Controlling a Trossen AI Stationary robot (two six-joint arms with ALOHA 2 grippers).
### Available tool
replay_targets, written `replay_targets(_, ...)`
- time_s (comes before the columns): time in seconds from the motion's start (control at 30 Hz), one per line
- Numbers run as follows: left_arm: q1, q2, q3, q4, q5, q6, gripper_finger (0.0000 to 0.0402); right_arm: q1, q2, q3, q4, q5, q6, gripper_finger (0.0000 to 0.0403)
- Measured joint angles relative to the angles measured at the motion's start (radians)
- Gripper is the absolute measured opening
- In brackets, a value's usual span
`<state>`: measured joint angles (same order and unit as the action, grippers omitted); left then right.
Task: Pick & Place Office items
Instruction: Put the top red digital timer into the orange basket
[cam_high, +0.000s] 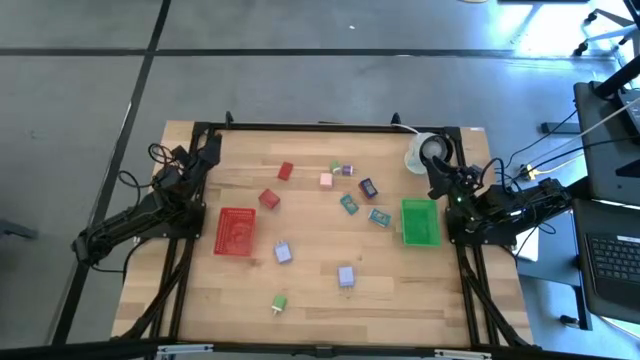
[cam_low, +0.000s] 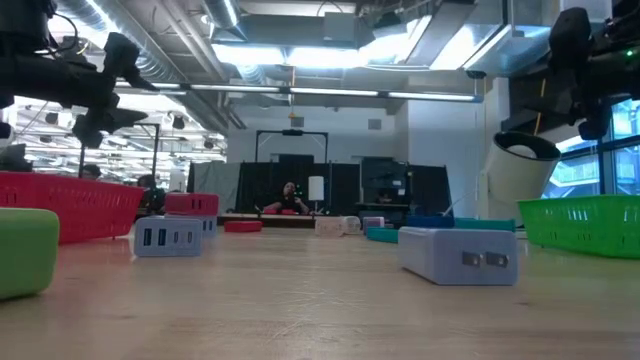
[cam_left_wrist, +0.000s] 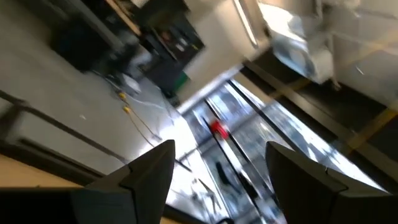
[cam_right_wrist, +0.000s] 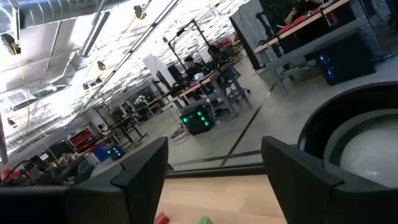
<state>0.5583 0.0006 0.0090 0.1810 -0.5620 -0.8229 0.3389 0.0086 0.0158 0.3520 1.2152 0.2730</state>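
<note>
Lying nearest the front edge of the counter (cam_high: 420, 320) are a green office item (cam_high: 279, 302) and two lavender ones (cam_high: 346, 276) (cam_high: 283, 252). Mid-counter sit the red tray (cam_high: 236, 231) and green tray (cam_high: 420, 222), with teal, pink, red and dark purple pieces (cam_high: 367, 187) scattered between them. Farther back, the left gripper (cam_high: 208, 152) hovers open and empty near the far left corner; the right gripper (cam_high: 437, 163), also open and empty, hangs beside the white roll (cam_high: 419, 153) at the far right corner.

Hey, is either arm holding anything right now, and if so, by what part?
Nothing is held. The left gripper and the right gripper both show open fingers with empty space between them, and the office items lie on the table.
</note>
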Motion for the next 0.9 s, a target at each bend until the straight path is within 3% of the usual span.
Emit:
replay_targets(0.13, 0.0, 0.0, 0.0, 0.081, 0.218, 0.133, 0.0242, -0.02, 0.0, 0.0, 0.017, 0.0, 0.003, 0.0262)
replay_targets(0.2, 0.0, 0.002, 0.0, 0.144, 0.267, 0.168, 0.024, -0.035, 0.0, 0.0, 0.04, -0.001, 0.004, 0.0262)
replay_targets(0.4, 0.0, 0.033, 0.004, 0.235, 0.274, 0.171, 0.024, -0.086, 0.0, 0.0, 0.075, -0.082, 0.049, 0.0262)
replay_targets(0.53, 0.0, 0.109, 0.032, 0.244, 0.269, 0.085, 0.024, -0.127, 0.013, 0.0, 0.076, -0.092, 0.172, 0.0262)
replay_targets(0.73, 0.0, 0.299, 0.152, 0.272, 0.347, 0.141, 0.024, -0.174, 0.063, 0.01, 0.074, -0.18, 0.244, 0.0262)
replay_targets(0.9, 0.0, 0.489, 0.28, 0.272, 0.417, 0.256, 0.024, -0.188, 0.122, 0.082, 0.074, -0.222, 0.196, 0.0261)
